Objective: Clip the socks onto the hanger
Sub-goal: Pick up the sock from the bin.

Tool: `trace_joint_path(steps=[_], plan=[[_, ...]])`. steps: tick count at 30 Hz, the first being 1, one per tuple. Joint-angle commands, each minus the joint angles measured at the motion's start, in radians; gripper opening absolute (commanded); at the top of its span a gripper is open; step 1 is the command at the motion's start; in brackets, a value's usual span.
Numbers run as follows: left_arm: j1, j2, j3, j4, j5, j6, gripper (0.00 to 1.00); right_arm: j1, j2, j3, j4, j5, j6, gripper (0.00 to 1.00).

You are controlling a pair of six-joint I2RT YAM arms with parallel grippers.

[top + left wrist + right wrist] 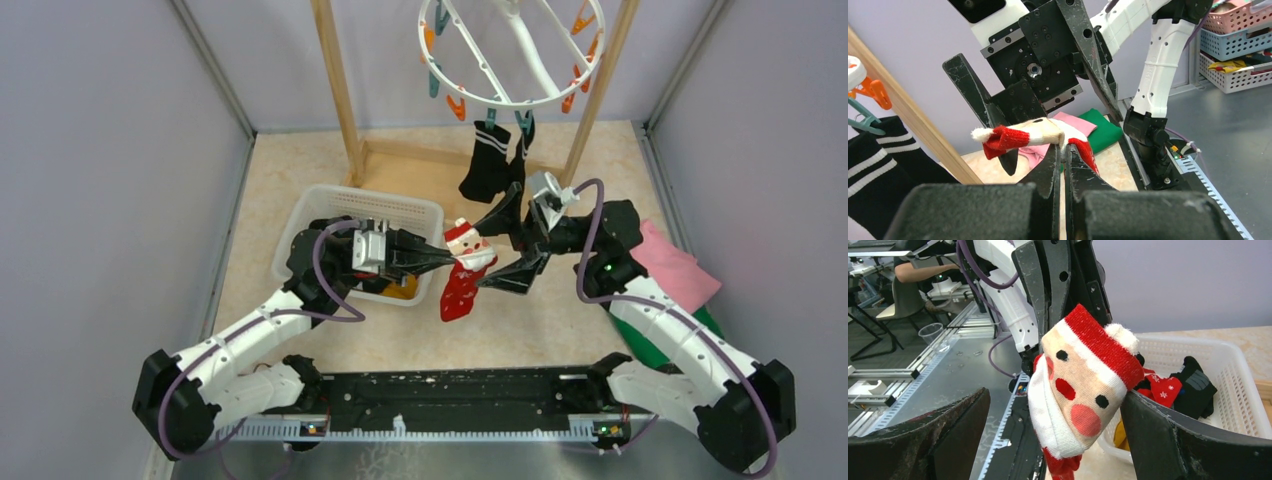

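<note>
My left gripper (450, 262) is shut on a red and white Santa-face sock (466, 275), which hangs from it above the table. In the left wrist view the fingertips (1064, 150) pinch the sock's cuff (1013, 137). My right gripper (507, 246) is open, one finger on each side of the sock's top. In the right wrist view (1055, 397) the sock (1083, 385) hangs between the spread fingers and touches the right one. The white ring hanger (510, 100) hangs behind. A black sock with white stripes (487, 160) is clipped to it.
A white mesh basket (330, 205) under my left wrist holds red (1163, 387), black (1195, 385) and yellow-orange (1120, 435) socks. The wooden rack frame (340, 90) stands at the back. Pink (670, 260) and green (650, 335) cloths lie at the right.
</note>
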Motion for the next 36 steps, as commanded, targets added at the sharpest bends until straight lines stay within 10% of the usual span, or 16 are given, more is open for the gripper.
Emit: trace_joint_path(steps=[1, 18, 34, 36], plan=[[0.003, 0.003, 0.046, 0.072, 0.069, 0.011, 0.0, 0.012, -0.046, 0.022, 0.06, 0.004, 0.026, 0.99], [0.003, 0.051, 0.098, 0.043, 0.111, -0.003, 0.0, -0.004, -0.078, 0.012, 0.096, 0.083, 0.095, 0.78], [0.003, 0.046, 0.075, 0.036, 0.059, -0.016, 0.01, -0.013, -0.084, 0.011, 0.06, 0.11, 0.054, 0.05], [0.003, 0.032, 0.066, 0.013, -0.003, -0.041, 0.32, -0.017, -0.089, 0.009, 0.052, 0.096, 0.027, 0.02]])
